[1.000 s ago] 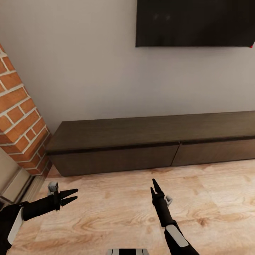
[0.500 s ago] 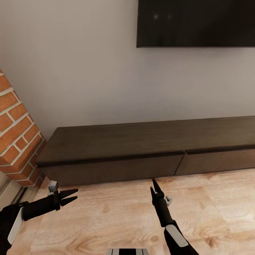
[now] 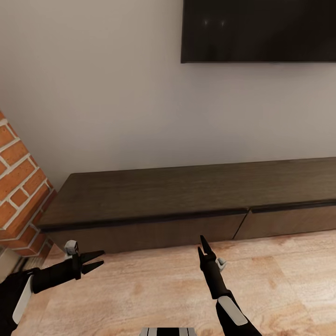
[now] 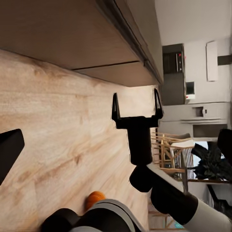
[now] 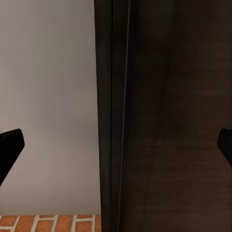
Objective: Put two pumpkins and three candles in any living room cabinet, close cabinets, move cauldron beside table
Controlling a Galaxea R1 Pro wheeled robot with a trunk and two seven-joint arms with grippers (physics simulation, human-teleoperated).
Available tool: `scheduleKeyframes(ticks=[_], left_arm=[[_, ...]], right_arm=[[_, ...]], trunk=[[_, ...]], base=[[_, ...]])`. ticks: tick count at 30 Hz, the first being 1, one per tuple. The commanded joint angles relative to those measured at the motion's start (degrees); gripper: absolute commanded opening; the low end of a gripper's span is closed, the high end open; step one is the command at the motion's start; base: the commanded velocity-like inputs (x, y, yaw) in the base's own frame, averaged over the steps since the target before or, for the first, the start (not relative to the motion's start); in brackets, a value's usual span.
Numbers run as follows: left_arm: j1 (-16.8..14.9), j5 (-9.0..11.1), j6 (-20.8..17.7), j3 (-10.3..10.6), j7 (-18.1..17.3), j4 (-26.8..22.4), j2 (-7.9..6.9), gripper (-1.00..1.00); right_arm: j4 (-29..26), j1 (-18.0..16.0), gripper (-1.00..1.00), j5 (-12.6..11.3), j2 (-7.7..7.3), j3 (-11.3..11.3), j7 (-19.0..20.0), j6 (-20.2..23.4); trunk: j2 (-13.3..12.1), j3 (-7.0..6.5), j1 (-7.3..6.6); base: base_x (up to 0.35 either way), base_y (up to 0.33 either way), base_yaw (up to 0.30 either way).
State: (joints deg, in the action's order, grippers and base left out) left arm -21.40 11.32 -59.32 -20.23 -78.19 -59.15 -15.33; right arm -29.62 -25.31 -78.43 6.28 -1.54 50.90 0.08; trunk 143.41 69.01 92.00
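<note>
Risk ahead: our empty, open left gripper [image 3: 96, 261] and right gripper [image 3: 201, 246] could bump the long, dark brown wooden cabinet [image 3: 186, 200], shut before us; one orange pumpkin [image 4: 95, 198] lies on the floor.

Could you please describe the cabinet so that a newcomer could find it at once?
Below the black wall screen, the long, low dark brown wooden cabinet stands on the pale wood floor. Beside the red brick column, it alone has flat, shut drawer fronts.

View: I have advanced; the cabinet [image 3: 154, 205] looms nearer and lower.
Brick pillar [image 3: 21, 186]: slid further toward frame's left edge.
</note>
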Motion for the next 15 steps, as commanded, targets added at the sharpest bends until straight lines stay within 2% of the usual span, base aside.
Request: scheduleKeyframes(ticks=[1,5,8,15], left_arm=[[0.04,-0.04,-0.01,0.02,-0.03,0.88,0.31,1.0],[0.35,-0.18,0.24,0.19,-0.04,3.44,0.99,1.0],[1.89,-0.17,2.19,0.33,-0.1,4.3,1.17,1.0],[3.94,-0.13,5.14,3.15,-1.89,4.64,2.27,1.0]], right_arm=[[0.0,-0.02,1.0,0.01,0.0,-0.07,0.0,0.0],[0.0,0.0,1.0,-0.04,-0.03,-0.19,-0.14,0.0],[0.0,0.0,1.0,-0.05,-0.1,-0.24,-0.31,0.07],[0.0,0.0,1.0,-0.14,-0.2,-0.36,-0.36,0.09]], trunk=[[0.0,0.0,0.0],[0.0,0.0,0.0],[0.0,0.0,0.0],[0.0,0.0,0.0]], base=[[0.026,0.0,0.0],[0.01,0.0,0.0],[0.002,0.0,0.0],[0.0,0.0,0.0]])
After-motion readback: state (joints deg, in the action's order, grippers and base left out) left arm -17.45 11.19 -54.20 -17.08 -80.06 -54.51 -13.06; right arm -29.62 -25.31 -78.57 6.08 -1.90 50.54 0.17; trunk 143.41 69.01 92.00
